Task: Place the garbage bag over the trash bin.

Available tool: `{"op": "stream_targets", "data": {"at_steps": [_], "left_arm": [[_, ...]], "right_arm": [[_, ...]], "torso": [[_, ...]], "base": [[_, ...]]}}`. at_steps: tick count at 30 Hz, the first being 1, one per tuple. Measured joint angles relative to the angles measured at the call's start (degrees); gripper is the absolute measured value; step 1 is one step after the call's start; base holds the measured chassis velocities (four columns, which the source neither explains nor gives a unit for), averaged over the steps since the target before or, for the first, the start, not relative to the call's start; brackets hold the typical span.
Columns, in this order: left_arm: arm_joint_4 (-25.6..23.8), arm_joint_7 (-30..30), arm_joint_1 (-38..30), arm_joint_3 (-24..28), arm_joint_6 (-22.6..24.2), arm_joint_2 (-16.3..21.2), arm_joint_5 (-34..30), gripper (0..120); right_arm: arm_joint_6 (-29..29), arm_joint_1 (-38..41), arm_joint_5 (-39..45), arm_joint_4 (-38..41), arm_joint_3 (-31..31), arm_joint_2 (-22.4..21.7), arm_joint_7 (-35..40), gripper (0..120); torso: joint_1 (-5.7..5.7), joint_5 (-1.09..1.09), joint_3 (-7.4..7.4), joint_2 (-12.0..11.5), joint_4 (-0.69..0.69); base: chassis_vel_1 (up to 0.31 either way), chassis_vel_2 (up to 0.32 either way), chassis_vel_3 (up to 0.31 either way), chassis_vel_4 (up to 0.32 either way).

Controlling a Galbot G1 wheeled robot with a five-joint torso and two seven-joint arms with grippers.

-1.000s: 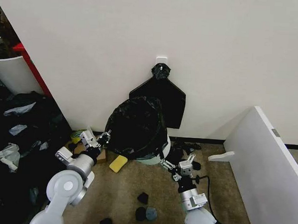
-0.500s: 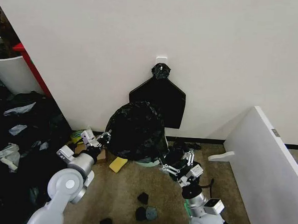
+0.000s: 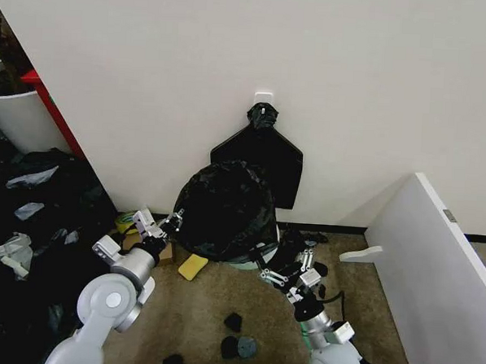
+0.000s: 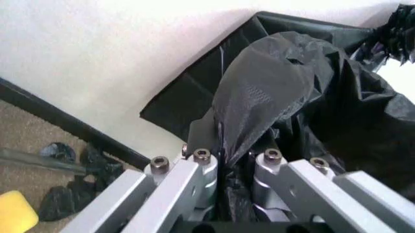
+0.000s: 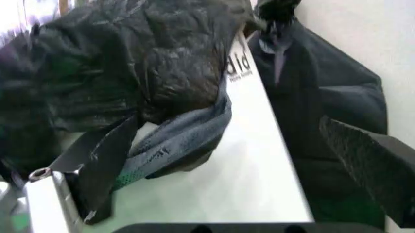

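Head view: yellow sponge [image 3: 193, 267] beside bag-draped trash bin [image 3: 251, 260], black lumps [image 3: 239, 335] nearby.

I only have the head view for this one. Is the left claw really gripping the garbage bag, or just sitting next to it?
Observer: It is gripping. In the left wrist view the left claw is shut on a fold of the garbage bag.
Operator: And the right claw, down by the bin?
Observer: The right wrist view shows the right claw open, with its fingers wide apart in front of the trash bin.
Operator: Is that side of the bin covered?
Observer: Only partly. The bag's edge lies across the bin's white wall, with bare wall beyond it.
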Motion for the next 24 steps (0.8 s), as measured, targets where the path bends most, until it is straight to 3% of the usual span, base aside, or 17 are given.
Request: {"op": "stream_targets", "data": {"at_steps": [5, 10, 18, 22, 24], "left_arm": [[-0.45, -0.04, 0.27, -0.08, 0.03, 0.09, 0.03, 4], [-0.48, -0.03, 0.34, -0.14, 0.07, 0.29, 0.05, 4], [0.31, 0.08, -0.01, 0.56, 0.04, 0.03, 0.85, 4], [0.89, 0.32, -0.27, 0.83, -0.21, 0.09, 1.17, 4], [1.01, 0.37, -0.28, 0.84, -0.26, 0.16, 1.19, 4]], "right_arm": [[2.55, 1.21, -6.35, -5.34, 3.28, 0.40, -2.01, 100], [5.07, 1.49, -1.69, -6.17, 4.19, 0.03, -7.78, 100], [5.27, 0.60, 16.57, -2.75, 4.56, -1.15, -21.74, 100], [5.31, -0.10, 30.55, -2.35, 6.41, -2.19, -40.54, 100], [5.32, -0.15, 32.85, -2.54, 6.73, -2.34, -44.03, 100]], "torso": [[0.00, 0.00, 0.00, 0.00, 0.00], [0.00, -0.01, 0.00, 0.00, 0.00], [0.00, -0.01, 0.00, 0.00, 0.00], [0.00, -0.01, 0.00, 0.00, -0.01], [0.00, -0.01, 0.00, 0.00, -0.01]], "base": [[0.000, 0.000, 0.000, 0.000], [0.000, 0.000, 0.000, 0.000], [0.000, 0.000, 0.000, 0.000], [0.000, 0.000, 0.000, 0.000], [0.000, 0.000, 0.000, 0.000]]}}
